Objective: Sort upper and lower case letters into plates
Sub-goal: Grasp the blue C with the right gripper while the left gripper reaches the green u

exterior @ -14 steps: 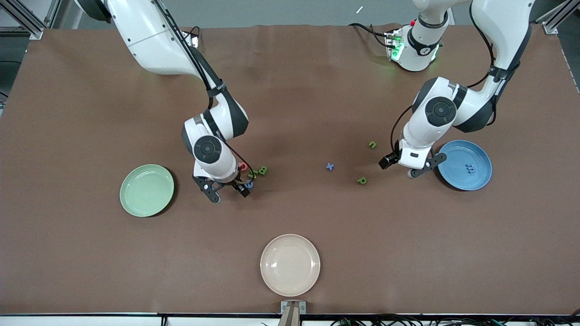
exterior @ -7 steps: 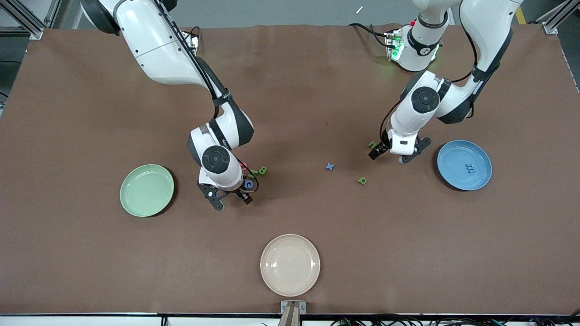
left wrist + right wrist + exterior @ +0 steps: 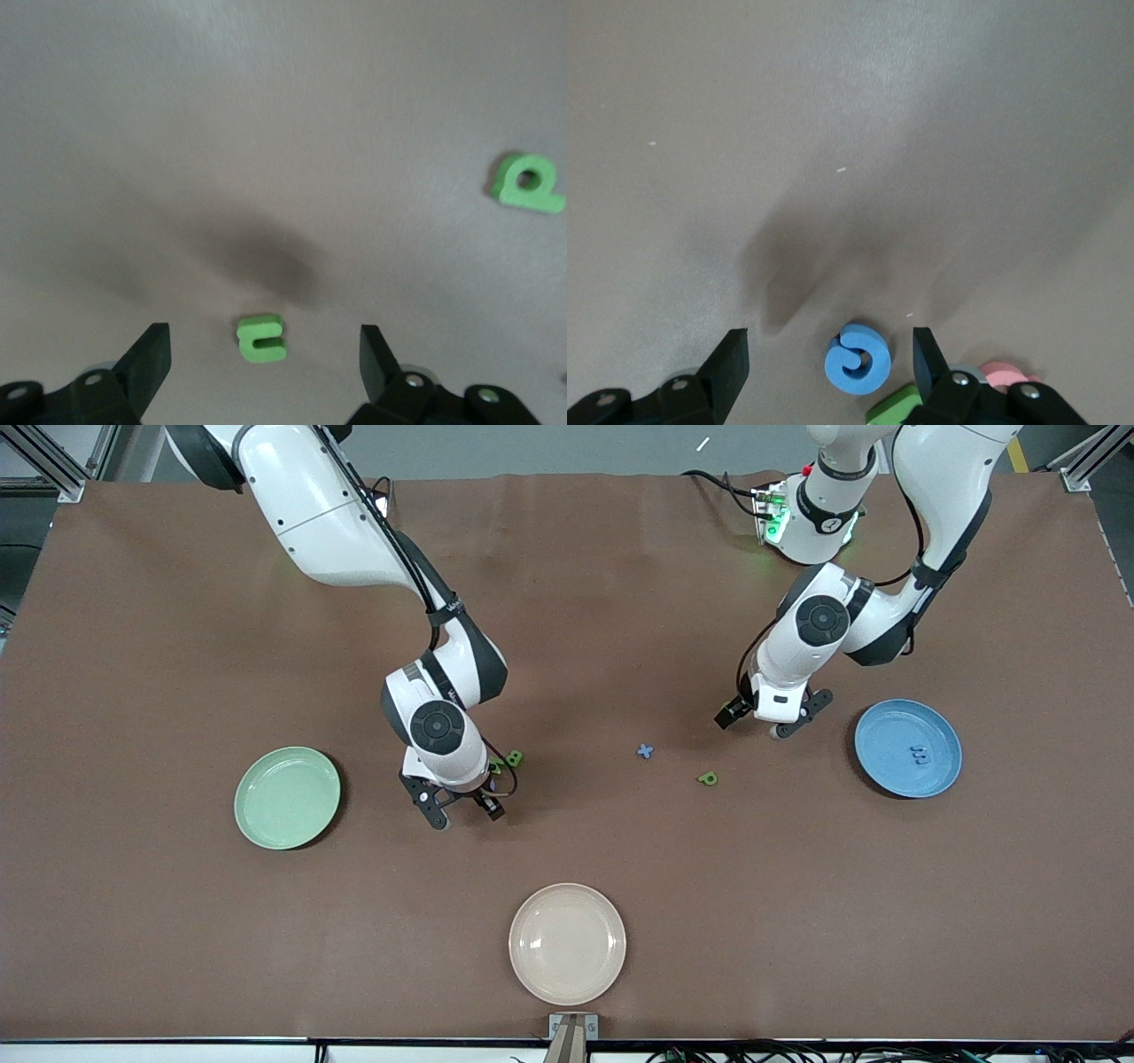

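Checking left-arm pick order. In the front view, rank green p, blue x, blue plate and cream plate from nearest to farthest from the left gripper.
From the left gripper, which hangs open over the small green n:
1. green p, nearer the front camera.
2. blue x, then blue plate; the plate lies toward the left arm's end, the x toward the right arm's end.
3. cream plate, at the front edge.
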Robot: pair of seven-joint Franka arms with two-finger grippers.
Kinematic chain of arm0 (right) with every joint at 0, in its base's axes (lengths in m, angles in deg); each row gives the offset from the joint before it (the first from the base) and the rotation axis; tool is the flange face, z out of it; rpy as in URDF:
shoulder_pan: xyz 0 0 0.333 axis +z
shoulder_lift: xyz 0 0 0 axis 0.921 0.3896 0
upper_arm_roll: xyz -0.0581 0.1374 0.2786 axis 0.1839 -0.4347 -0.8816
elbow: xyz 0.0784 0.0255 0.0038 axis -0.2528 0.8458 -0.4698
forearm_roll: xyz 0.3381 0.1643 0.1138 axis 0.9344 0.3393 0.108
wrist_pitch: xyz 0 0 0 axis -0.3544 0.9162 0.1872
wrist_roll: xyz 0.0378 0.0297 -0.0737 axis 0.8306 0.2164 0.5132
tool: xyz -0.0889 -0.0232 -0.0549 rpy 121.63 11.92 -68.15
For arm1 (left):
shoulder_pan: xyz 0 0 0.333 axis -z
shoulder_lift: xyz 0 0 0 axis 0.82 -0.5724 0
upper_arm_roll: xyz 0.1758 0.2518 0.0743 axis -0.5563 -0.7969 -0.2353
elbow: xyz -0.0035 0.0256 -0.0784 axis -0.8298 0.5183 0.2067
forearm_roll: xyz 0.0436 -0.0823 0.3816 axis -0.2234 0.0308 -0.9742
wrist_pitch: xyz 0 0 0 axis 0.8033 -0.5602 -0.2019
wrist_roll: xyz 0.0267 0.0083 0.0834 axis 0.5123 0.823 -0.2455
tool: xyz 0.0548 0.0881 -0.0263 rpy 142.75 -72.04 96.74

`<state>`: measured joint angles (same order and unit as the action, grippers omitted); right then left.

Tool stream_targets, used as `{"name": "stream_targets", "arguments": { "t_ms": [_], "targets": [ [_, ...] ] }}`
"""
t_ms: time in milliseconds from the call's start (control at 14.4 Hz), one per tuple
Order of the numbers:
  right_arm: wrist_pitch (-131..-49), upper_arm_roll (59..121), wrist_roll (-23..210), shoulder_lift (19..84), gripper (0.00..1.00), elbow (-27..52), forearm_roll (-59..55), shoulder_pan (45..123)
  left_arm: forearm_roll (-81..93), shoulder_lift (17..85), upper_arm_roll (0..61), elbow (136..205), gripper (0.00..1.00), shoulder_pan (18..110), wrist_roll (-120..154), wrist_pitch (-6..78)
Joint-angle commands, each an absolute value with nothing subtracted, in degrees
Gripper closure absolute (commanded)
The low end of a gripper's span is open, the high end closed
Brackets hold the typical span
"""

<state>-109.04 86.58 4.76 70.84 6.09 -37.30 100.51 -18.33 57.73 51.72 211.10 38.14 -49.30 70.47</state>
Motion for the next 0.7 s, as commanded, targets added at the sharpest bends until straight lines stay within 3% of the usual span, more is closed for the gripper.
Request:
{"name": "stream_targets", "arguments": {
  "t_ms": [0,278,417,626],
  "targets": [
    [-110.9,86.9,3.2,70.9,0.17,7.3,-38.1,101.0,-20.3,55.1,51.7,210.9,0.07,38.7,-50.4,71.6],
    [-112.4,86.9,2.3,71.2,0.19,7.9,-38.1,101.1,-21.5,53.7,51.6,210.7,0.18,38.8,-50.6,71.5],
    [-112.6,86.9,2.3,71.2,0.27,7.9,-38.2,101.3,-21.5,53.7,51.6,210.6,0.27,38.8,-50.6,71.5],
    [-112.6,86.9,2.1,71.2,0.31,7.8,-38.2,101.9,-21.6,53.7,51.6,210.4,0.30,38.9,-50.6,71.5]
  ]
}}
